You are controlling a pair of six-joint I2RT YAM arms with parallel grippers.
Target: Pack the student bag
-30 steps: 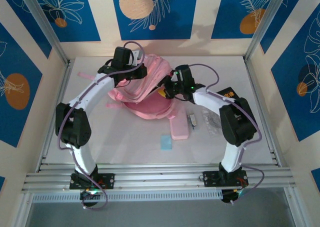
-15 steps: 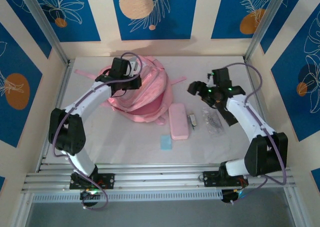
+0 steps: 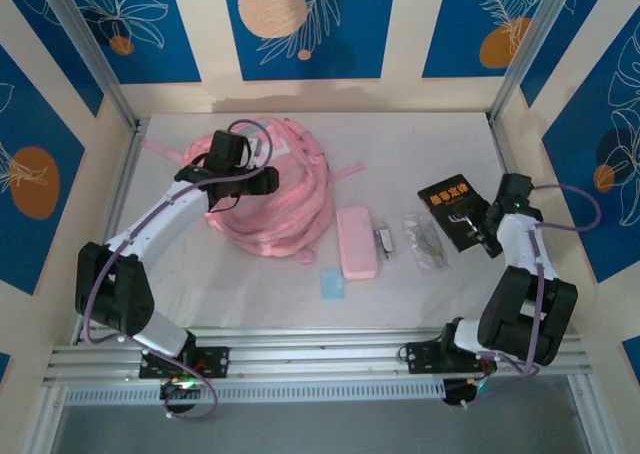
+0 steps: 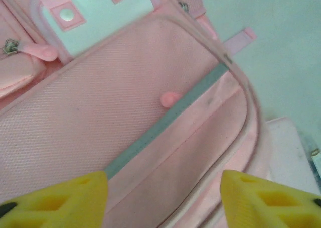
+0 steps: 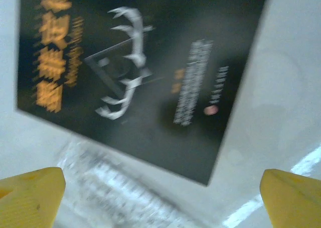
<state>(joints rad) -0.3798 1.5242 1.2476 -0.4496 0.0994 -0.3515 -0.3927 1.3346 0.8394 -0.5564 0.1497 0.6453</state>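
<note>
Pink backpack [image 3: 290, 204] lies on the left rear of the table [image 3: 420, 304]. Left gripper [image 4: 163, 198] hovers above it, fingers spread. Right gripper [image 5: 163, 198] hovers over a black book [image 3: 455, 209], fingers spread wide.

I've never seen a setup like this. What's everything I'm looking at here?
student bag: one, pink, left-centre of the table
pencil case: one, pink, just right of the bag
flat card: one, pale blue, nearer than the pencil case
small item: one, dark and white, right of the pencil case; too small to identify
clear packet: one, transparent, between the small item and the book
book: one, black with orange lettering, right side
table: one, white, under everything
left end effector: one, yellow fingertips, open above the bag
right end effector: one, yellow fingertips, open above the book
</note>
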